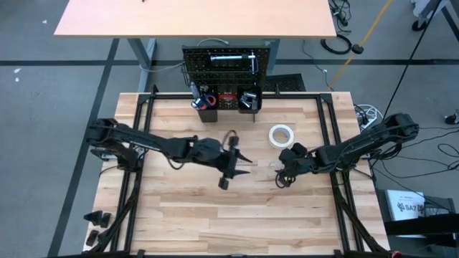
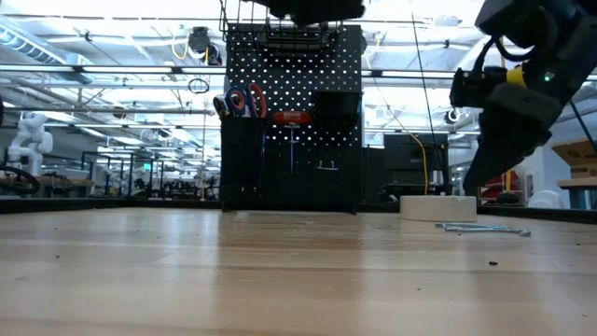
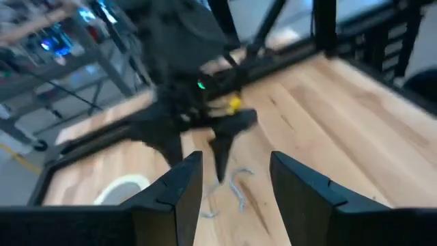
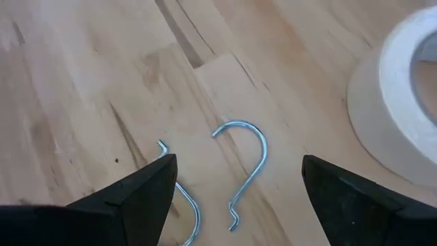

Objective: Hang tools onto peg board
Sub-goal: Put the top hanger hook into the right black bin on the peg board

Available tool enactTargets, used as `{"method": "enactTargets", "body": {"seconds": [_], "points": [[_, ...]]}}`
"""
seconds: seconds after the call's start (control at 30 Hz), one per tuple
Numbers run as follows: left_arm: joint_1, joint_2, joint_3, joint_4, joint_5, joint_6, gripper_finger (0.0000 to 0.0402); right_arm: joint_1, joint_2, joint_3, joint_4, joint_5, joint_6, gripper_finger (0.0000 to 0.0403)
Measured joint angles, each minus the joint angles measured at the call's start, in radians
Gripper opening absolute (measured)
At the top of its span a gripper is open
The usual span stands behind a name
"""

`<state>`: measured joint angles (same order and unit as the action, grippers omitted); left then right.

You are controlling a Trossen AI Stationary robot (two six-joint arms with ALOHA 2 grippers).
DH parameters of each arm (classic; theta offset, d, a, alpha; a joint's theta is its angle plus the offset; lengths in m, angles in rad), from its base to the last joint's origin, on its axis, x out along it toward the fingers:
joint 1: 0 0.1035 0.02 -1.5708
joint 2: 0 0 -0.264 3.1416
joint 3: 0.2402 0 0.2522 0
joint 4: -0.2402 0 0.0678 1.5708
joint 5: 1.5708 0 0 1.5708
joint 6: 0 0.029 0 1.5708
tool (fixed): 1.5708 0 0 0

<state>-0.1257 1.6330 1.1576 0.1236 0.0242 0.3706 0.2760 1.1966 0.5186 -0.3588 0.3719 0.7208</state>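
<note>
Two silver hooks lay flat between our right gripper's wide-apart, empty fingers beside the white tape roll, so we judged centring over one hook wisest, peg board well beyond.

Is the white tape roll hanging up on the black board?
No, the white tape roll lies flat on the wooden table, in front of the peg board.

Dark jointed arms, apparently green-lit wrist.
</note>
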Motion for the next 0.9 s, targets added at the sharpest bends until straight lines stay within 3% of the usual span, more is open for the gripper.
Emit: {"method": "enactTargets", "body": {"seconds": [0.27, 0.43, 0.7, 0.9], "points": [[0.003, -0.151, -0.215, 0.199, -0.156, -0.060, 0.0171, -0.021, 0.117, 0.000, 0.008, 0.022, 0.000, 0.0306], [0.003, -0.160, -0.270, 0.254, -0.172, -0.051, 0.0171, -0.056, 0.171, 0.000, 0.025, 0.019, 0.000, 0.0276], [0.006, -0.160, -0.275, 0.259, -0.179, -0.051, 0.0171, -0.084, 0.256, 0.007, 0.057, -0.079, 0.000, 0.0171], [0.006, -0.160, -0.275, 0.260, -0.182, -0.051, 0.0171, -0.086, 0.279, 0.011, 0.072, -0.137, -0.030, 0.0042]]}}
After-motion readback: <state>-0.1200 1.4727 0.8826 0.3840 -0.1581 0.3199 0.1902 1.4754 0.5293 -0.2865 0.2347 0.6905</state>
